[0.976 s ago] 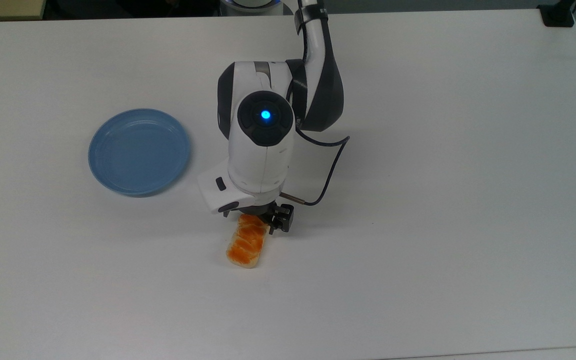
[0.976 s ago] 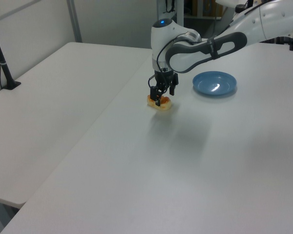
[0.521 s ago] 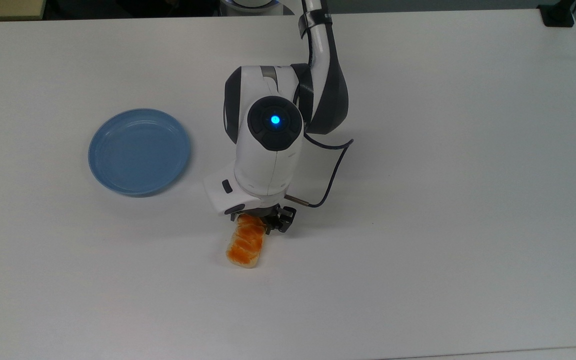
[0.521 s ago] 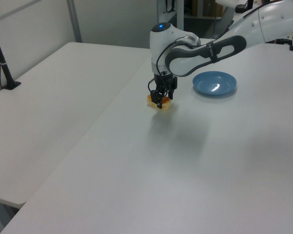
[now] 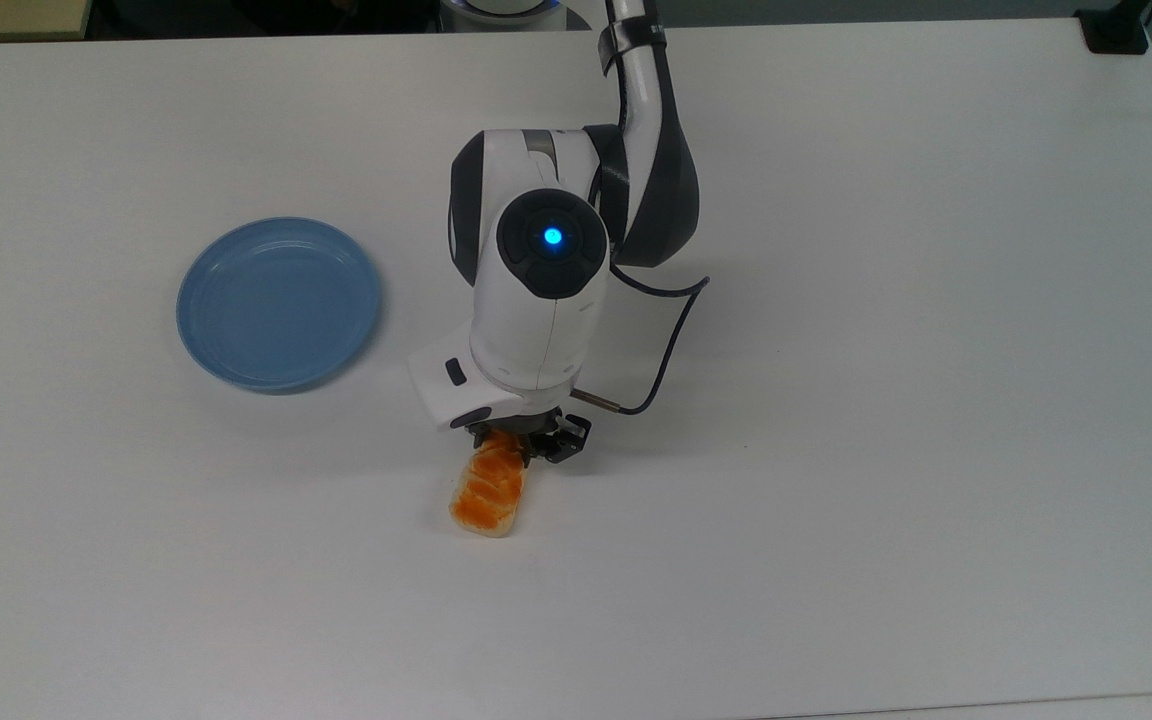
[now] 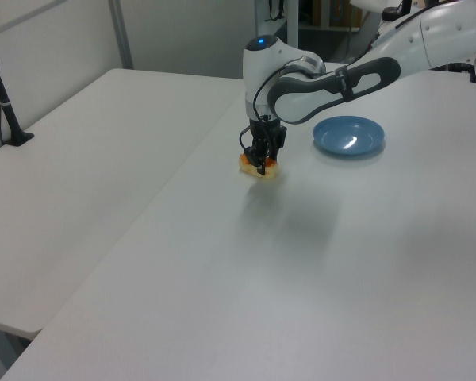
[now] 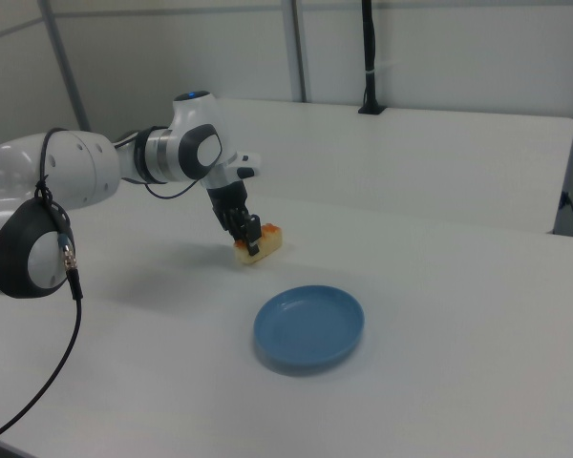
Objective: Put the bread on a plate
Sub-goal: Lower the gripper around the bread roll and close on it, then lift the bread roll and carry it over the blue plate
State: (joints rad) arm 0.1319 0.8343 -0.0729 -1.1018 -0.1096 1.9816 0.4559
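1. Gripper: fingers clenched on one end of the bread.
2. Bread: on the table, between the fingers.
3. Plate: well apart from gripper, toward the top view's left.

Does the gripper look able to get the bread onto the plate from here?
Probably yes: the gripper is closed on the bread, and bare table lies between it and the empty plate.

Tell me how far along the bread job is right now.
Done: the gripper has reached the bread and is down at one end of it. In hand: it looks shut on that end, with the bread apparently not yet lifted off the table. Left: lifting it and setting it on the blue plate, which holds nothing.
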